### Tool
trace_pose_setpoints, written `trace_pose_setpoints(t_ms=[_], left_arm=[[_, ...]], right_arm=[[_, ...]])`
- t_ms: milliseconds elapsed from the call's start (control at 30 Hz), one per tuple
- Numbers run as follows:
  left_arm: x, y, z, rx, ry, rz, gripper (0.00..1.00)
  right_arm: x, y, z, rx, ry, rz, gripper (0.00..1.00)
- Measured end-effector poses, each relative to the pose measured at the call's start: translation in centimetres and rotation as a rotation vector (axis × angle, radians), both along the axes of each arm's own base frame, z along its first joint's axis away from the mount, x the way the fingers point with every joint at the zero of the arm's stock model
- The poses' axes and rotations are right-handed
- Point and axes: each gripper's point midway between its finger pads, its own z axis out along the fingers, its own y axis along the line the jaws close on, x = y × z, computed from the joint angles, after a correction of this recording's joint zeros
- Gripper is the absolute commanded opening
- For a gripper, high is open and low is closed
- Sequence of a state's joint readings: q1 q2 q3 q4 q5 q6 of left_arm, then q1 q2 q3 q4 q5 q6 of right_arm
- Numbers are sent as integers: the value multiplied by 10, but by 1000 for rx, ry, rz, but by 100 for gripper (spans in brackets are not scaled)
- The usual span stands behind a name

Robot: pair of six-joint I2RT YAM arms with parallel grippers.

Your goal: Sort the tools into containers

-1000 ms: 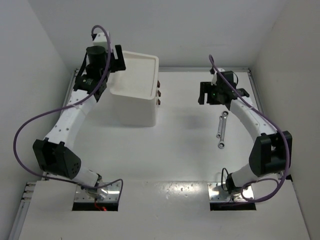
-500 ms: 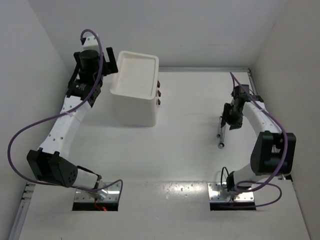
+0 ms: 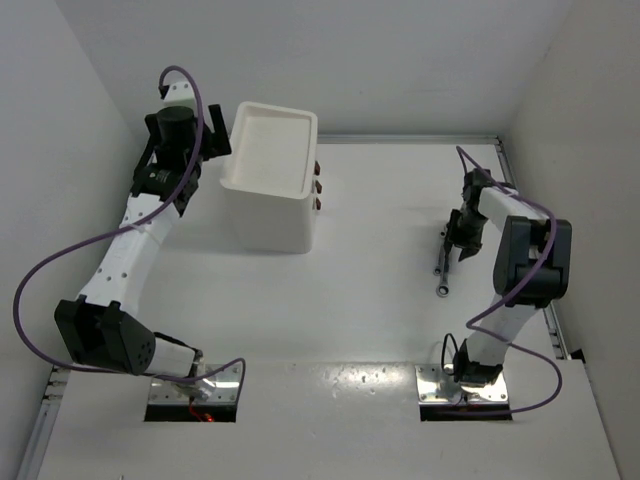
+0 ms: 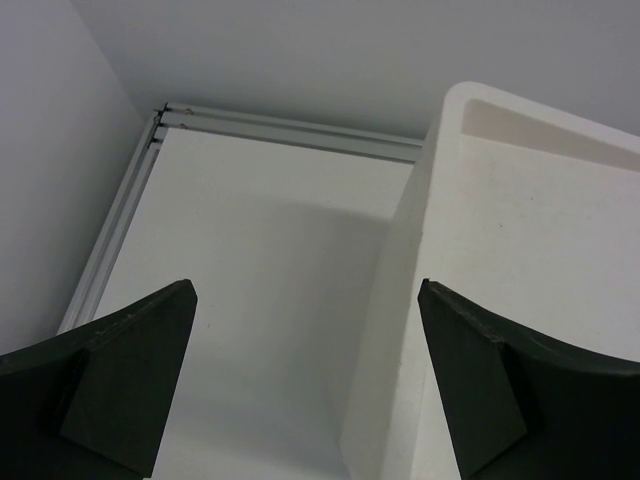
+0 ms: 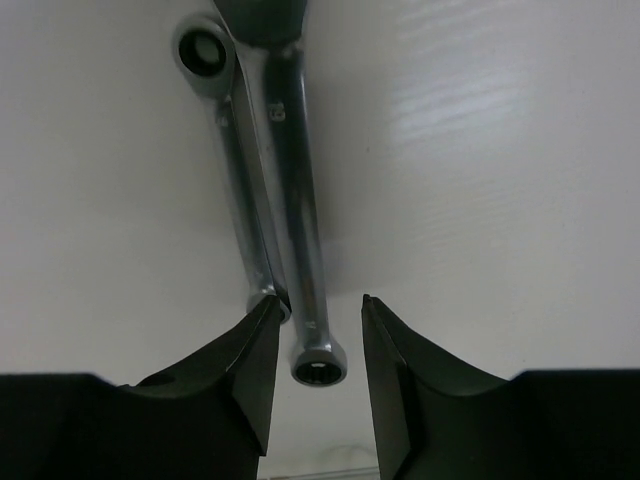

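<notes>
Wrenches (image 3: 441, 275) lie side by side on the table (image 3: 380, 260), well apart from the white container (image 3: 265, 205). We note the right gripper (image 5: 318, 312) narrowly parted, straddling one wrench's ring end, not clamped; the left gripper (image 4: 305, 300) gapes wide beside the container.

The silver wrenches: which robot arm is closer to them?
Right. The right gripper is directly over the wrenches, jaws open around one end; the left gripper is far off, beside the white container.
</notes>
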State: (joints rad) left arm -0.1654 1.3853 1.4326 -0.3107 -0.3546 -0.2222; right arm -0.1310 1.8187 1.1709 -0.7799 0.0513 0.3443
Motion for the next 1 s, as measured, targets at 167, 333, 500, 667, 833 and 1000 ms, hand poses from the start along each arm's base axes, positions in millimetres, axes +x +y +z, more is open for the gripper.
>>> trace_pose_setpoints(t_ms=[167,333,500,667,833,1000], left_arm=[[1,5,-1,-17,1,4,100],[2,7,-2,-34,1,4,100],[6,9,-9,-35,18,5,100],[10,7,-17,-41,36,1,100],[12,6,-22,-45,47,0,100],[13,6,-23,-48,49,0,100]], right_arm=[[19,-3,-4,-5,-21,-1,39],[30,-5,-9,-6,-25,-1,39],[31,-5,-17,-4,-9,-1,39],[29,-6,-23,-10,11,-2,39],[29,-8,-26,-17,18,-4,39],[23,-8,-30,-13,34,-10,37]])
